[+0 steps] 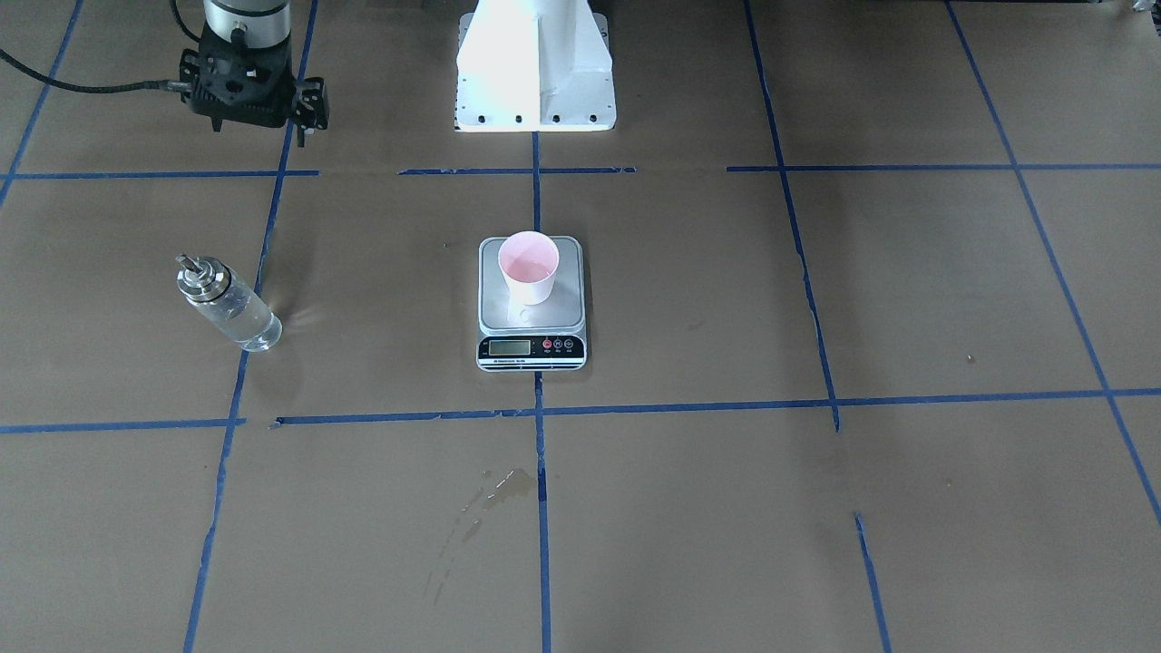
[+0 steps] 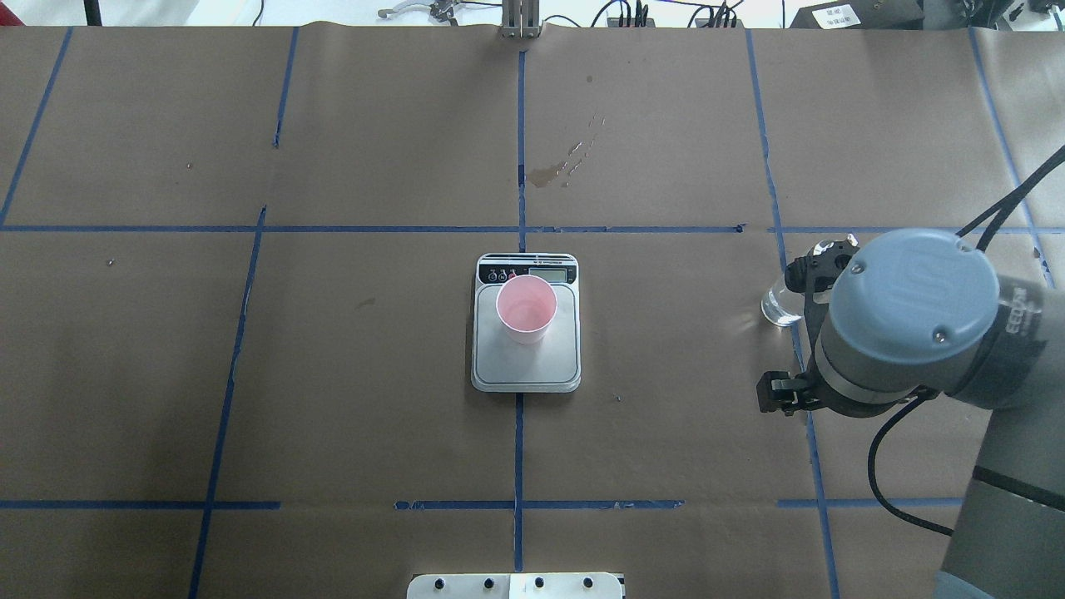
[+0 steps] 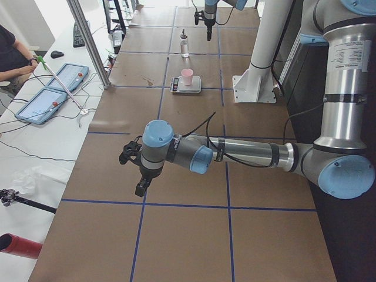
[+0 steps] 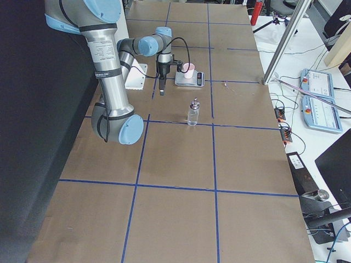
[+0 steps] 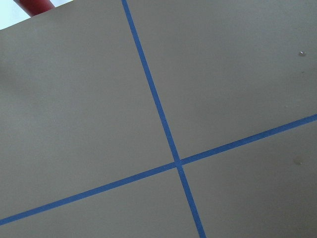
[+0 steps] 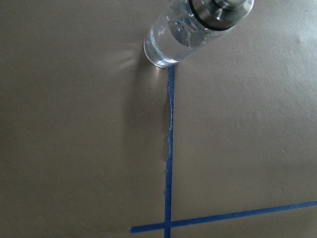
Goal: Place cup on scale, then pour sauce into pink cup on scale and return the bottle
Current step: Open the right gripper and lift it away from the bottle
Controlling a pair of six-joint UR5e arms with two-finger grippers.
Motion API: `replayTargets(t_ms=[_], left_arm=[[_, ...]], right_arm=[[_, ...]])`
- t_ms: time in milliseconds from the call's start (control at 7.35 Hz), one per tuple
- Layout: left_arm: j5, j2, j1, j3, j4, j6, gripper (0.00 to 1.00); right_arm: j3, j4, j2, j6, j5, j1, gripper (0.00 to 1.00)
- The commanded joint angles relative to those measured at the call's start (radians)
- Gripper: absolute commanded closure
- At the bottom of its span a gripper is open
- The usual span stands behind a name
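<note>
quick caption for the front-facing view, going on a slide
Pink paper cup sitting on the digital kitchen scale, glass pour-spout bottle of clear liquid standing apart on the brown-papered table.

Pink cup upright on scale; clear bottle w/ sauce upright, well apart.

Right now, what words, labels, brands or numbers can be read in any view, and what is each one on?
No text reads with certainty.
Display and small print on the front strip of the scale: too small to read.
Lettering on the right arm's wrist: perhaps "EED", partly hidden, unsure.
White sticker on the left arm: too small.
On the cup and bottle: none visible.
</note>
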Motion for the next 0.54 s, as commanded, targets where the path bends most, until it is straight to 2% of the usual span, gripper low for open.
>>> replayTargets(t_ms=[0,136,408], left_arm=[[0.002,0.0,0.001,-0.004,-0.008,0.001,0.0],[0.002,0.002,0.0,-0.002,-0.024,-0.001,0.0],[0.002,0.008,0.001,-0.009,-0.034,-0.001,0.0]], right_arm=[[0.045,-0.057,0.063,-0.168,0.15,0.154,0.0],[0.025,-0.016,0.058,-0.349,0.237,0.296,0.0],[-0.081,-0.006,0.049,-0.62,0.314,0.505,0.0]])
